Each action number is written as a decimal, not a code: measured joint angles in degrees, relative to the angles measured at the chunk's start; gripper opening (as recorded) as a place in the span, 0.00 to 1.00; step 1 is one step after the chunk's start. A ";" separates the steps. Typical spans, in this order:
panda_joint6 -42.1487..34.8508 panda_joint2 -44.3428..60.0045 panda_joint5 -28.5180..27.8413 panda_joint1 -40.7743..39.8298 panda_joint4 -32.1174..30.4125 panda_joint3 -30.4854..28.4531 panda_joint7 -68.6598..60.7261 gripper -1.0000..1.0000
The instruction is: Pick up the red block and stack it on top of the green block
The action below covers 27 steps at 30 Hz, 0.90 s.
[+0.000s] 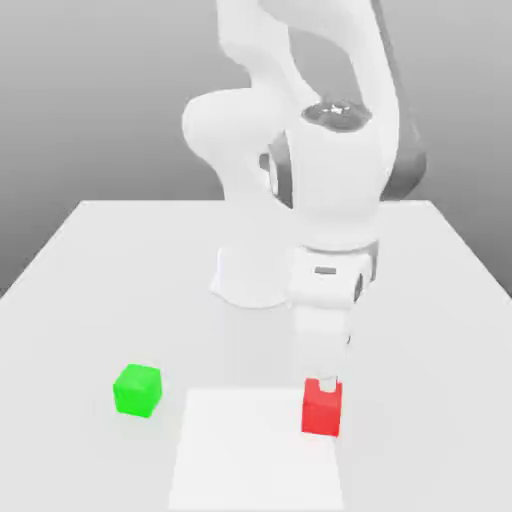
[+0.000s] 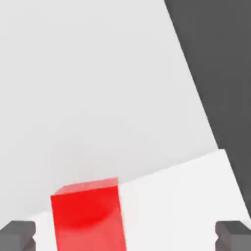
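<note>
Red cube (image 1: 322,408) at edge of white patch (image 1: 250,460), under gripper (image 2: 125,236); spread wide, likely to straddle cube before closing. Green cube (image 1: 138,390) well apart on surface (image 1: 70,320), top bare to take stack.

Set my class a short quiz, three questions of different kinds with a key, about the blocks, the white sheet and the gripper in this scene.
1. True or false: the green block rests on top of the red block.
2. Multiple choice: how does the gripper stand? A) shut, B) open, C) clamped on the green block.
3. Fill in: in the exterior view, the block nearer the white sheet's right edge is the ____ one.

Key: 1 false; 2 B; 3 red.
</note>
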 joint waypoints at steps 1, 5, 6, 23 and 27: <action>0.79 0.92 -0.18 0.07 -0.08 0.02 -0.54 0.50; 3.97 4.68 1.72 0.00 0.54 0.60 -2.66 0.50; 4.82 5.70 2.52 0.20 0.72 0.59 -3.25 0.50; 10.72 13.00 8.30 -3.59 1.58 5.74 -7.45 0.00; 7.16 8.61 4.33 -2.22 1.15 3.39 -4.64 0.00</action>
